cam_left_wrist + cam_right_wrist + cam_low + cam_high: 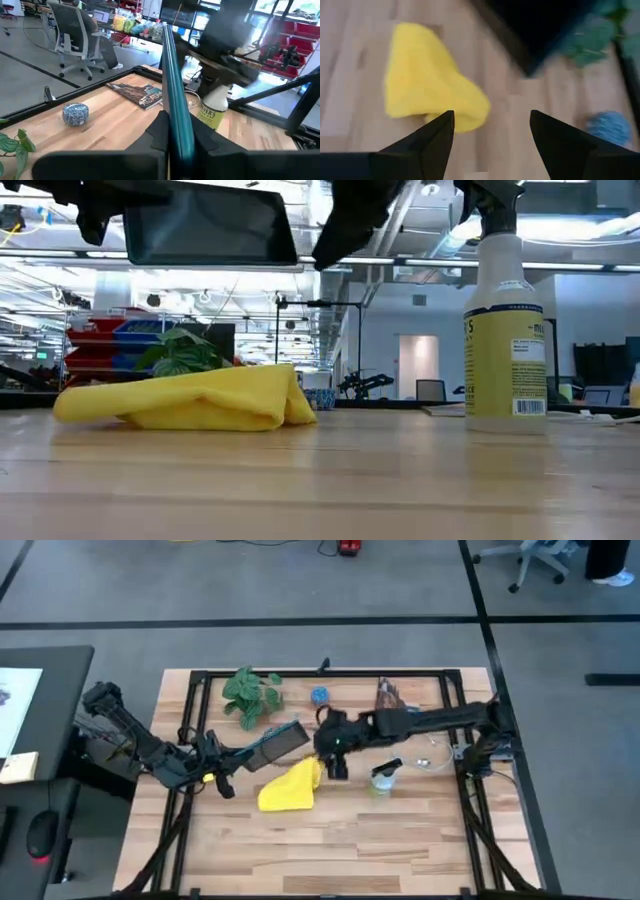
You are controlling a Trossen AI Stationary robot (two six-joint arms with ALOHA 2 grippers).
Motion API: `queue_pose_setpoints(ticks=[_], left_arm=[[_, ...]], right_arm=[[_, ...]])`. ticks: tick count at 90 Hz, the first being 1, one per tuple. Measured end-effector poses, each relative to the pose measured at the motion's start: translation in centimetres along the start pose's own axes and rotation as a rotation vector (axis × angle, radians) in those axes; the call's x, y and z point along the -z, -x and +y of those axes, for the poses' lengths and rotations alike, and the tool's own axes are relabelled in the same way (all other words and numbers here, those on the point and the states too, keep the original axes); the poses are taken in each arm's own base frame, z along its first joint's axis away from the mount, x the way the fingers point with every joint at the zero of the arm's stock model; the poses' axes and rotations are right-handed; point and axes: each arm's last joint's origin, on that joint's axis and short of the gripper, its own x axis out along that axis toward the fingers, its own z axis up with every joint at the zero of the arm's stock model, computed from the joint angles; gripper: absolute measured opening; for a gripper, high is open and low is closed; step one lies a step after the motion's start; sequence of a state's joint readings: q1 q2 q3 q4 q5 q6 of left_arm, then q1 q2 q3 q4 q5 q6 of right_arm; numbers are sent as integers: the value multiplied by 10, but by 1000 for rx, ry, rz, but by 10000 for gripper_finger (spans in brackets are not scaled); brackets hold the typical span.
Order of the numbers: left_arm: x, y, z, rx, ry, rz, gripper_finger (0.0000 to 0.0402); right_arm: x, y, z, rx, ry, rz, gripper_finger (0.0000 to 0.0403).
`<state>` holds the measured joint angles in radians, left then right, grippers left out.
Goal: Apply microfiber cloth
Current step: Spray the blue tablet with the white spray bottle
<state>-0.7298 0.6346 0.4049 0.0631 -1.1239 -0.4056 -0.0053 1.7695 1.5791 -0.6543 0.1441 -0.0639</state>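
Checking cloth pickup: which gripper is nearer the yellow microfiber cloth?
Right. The right gripper hangs open just above the microfiber cloth, at its far corner. The left gripper is off to its left, shut on the tablet.

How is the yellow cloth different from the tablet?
The microfiber cloth is bright yellow, soft and crumpled; the tablet is dark, flat and stiff. The cloth lies on the table; the tablet is held up in the air by the left gripper. The open right gripper holds neither.
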Motion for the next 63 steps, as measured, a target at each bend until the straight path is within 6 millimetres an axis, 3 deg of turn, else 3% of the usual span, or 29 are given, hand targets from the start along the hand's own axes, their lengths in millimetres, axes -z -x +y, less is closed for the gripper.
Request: queue_pose_setpoints(ticks=[12,23,37,46,63], left_arm=[[0,1,-1,11,0,3,10],[1,1,-1,13,-1,3,10],[2,1,-3,14,-10,9,10],[4,0,-4,14,-17,14,10],[8,-1,-4,11,-50,27,15]], right_arm=[[-12,-9,-15,-121,4,-149,249],[-19,-27,-12,-247,51,-249,249],[-23,-44,-4,-259,78,-308,233],[-21,-51,-2,-262,87,-297,179],[-21,-48,-1,-285,75,-288,24]])
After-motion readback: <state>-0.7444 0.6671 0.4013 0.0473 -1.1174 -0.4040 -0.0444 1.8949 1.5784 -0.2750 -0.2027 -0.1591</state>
